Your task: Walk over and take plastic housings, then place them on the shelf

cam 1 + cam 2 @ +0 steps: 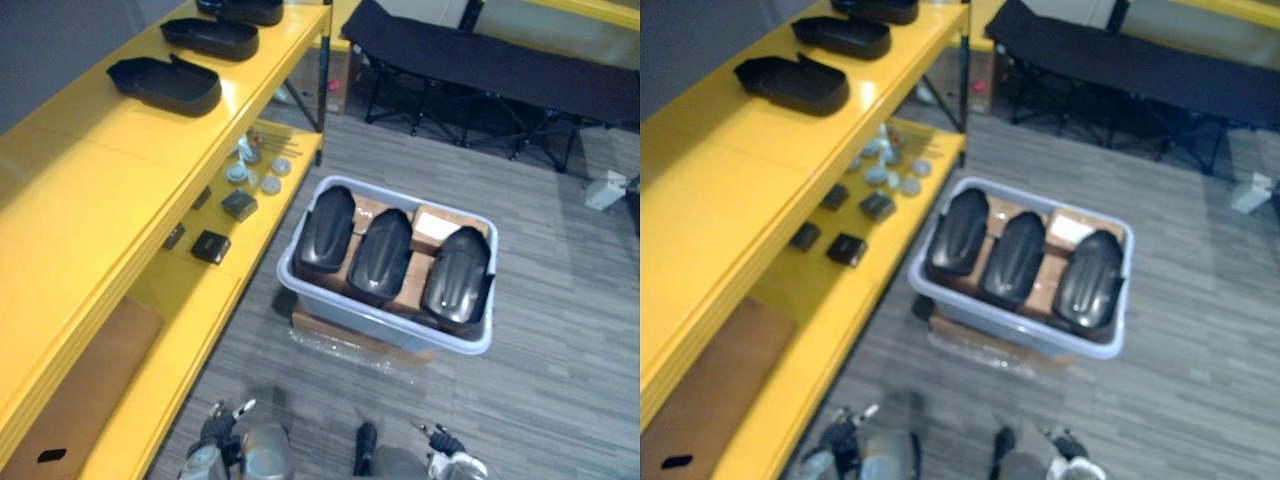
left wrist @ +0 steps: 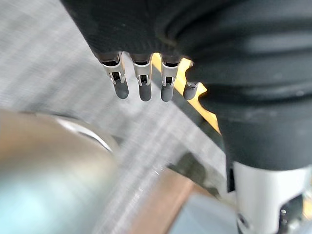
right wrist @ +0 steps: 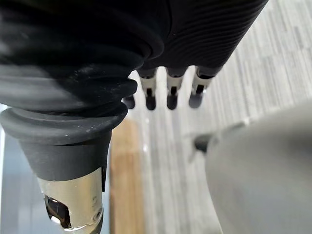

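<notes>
**Housings sit in bin beside shelf**

The yellow shelf [image 1: 90, 190] runs along the left, with three black housings [image 1: 165, 85] on its top board. Just beside it on the floor, a grey bin [image 1: 385, 325] holds three upright housings [image 1: 380, 255]. The left hand [image 2: 141, 80] and right hand [image 3: 170, 90] hang low with straight fingers, apparently empty.
</notes>
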You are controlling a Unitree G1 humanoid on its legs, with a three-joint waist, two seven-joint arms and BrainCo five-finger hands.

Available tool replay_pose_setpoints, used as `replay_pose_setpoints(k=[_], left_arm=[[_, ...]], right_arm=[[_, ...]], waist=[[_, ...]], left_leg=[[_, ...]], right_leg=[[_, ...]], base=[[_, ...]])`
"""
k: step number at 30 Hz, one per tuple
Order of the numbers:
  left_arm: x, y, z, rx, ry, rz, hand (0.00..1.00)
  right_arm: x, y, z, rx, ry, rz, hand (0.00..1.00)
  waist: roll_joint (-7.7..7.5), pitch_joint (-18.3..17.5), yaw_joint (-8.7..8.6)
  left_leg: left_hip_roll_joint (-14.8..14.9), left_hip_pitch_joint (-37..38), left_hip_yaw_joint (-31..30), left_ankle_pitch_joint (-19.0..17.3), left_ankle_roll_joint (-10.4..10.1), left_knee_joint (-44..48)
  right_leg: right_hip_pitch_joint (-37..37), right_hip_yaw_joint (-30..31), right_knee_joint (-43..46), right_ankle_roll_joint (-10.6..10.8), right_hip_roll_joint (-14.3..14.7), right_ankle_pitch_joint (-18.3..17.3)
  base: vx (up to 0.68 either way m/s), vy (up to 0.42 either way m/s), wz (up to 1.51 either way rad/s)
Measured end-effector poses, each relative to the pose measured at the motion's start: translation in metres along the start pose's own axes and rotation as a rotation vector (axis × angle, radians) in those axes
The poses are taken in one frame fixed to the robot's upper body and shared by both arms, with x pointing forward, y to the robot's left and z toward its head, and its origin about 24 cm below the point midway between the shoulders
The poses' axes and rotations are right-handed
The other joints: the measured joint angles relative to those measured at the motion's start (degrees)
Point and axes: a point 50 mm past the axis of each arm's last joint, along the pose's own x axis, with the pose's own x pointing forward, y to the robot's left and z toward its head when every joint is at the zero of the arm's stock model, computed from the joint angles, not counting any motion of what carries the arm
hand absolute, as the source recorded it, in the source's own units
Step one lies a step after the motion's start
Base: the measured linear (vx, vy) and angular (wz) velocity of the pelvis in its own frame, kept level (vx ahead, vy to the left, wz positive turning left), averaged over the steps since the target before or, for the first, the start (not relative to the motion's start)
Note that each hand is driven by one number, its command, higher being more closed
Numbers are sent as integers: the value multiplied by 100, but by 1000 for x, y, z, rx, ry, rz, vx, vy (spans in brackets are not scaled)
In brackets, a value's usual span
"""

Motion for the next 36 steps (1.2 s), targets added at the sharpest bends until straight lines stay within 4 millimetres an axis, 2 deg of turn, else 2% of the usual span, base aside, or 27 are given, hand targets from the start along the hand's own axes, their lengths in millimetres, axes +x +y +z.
replay_pose_setpoints(k=[1,2,3,6,8,9,10,11,18,20,24,27,29,30,31,33,35,36], left_arm=[[1,-4,3,9,-13,-15,0],[2,-10,7,26,-29,-29,0],[4,-16,15,47,-50,-53,0],[9,-23,34,59,-95,-71,0],[10,-24,43,55,-121,-75,0],[11,-24,49,50,-140,-75,0],[11,-24,54,54,-150,-75,0],[8,-17,28,87,-19,-27,0],[8,-15,25,87,-13,-24,0],[7,-12,22,87,-6,-16,0],[3,2,8,92,34,20,0],[3,12,4,74,58,64,0],[3,15,5,71,51,70,0],[3,15,5,78,45,68,0],[3,15,5,85,41,66,0],[4,14,9,100,18,59,0],[4,13,12,106,-3,55,0],[5,14,16,143,-19,48,0]], right_arm=[[0,-1,2,48,-7,-23,0],[0,-2,3,89,-12,-44,0],[-1,-7,2,118,-10,-72,0],[-7,-25,-22,168,41,-134,0],[-10,-27,-30,141,59,-143,0],[-10,-26,-32,108,61,-139,0],[-10,-24,-32,85,60,-131,0],[-5,1,-21,-2,32,-17,0],[-5,1,-18,-4,25,-16,0],[-4,3,-14,-5,15,-5,0],[0,19,7,-35,-40,75,0],[0,36,25,-151,-130,160,0],[-6,58,45,-380,-297,303,0],[-11,71,56,-470,-379,370,0],[-23,96,74,-584,-508,477,0],[-70,157,116,-739,-821,731,0],[-106,190,136,-819,-978,898,0],[-134,210,148,-880,-1087,1020,0]], waist=[[-42,52,16],[-70,36,-10],[-160,89,-27],[-353,170,-63],[-412,148,-68],[-417,146,-61],[-403,150,-94],[-259,206,-82],[-234,192,-69],[-235,193,-4],[-233,193,57],[-229,216,95],[-237,221,223],[-240,222,235],[-247,226,241],[-265,235,230],[-334,273,296],[-382,285,334]], left_leg=[[-36,47,127,55,107,-70],[-131,114,308,123,134,-306],[-184,145,492,133,150,-427],[-199,305,881,77,225,-465],[-182,411,1104,89,240,-608],[-154,477,1283,96,247,-690],[-154,528,1380,98,247,-737],[-216,270,628,-147,202,-346],[-256,230,541,-137,217,-321],[-279,180,483,-127,232,-304],[-325,45,427,-131,246,-213],[-344,-80,302,-138,280,-112],[-392,-36,287,-133,288,-117],[-398,-37,283,-126,300,-122],[-402,-50,274,-117,313,-128],[-407,-194,145,-101,337,-92],[-388,-222,101,-99,339,-43],[-360,-210,49,-100,338,-26]], right_leg=[[-104,167,87,24,-52,-55],[-245,315,125,65,-137,-40],[-350,462,108,125,-168,16],[-383,742,-60,199,-195,233],[-378,615,-281,176,-206,413],[-375,271,-417,112,-253,531],[-361,217,-526,116,-230,638],[-285,235,-888,75,-126,942],[-275,115,-871,81,-179,934],[-305,73,-861,69,-202,922],[-548,68,-461,109,-280,751],[-598,-58,-319,166,-337,710],[-562,-82,-321,170,-362,711],[-557,-85,-328,176,-371,715],[-555,-94,-348,184,-382,720],[-572,-209,-414,189,-381,740],[-531,-253,-442,175,-348,753],[-463,-315,-473,165,-325,763]], base=[[-58,123,-64],[-17,91,-70],[6,70,-69],[44,82,-63],[55,30,-61],[65,-6,-81],[33,-9,-56],[12,-7,-24],[-7,0,6],[-101,2,14],[-79,16,7],[-50,29,21],[-47,36,11],[-46,21,1],[-49,14,5],[-62,-8,22],[-28,-19,20],[-8,-29,20]])
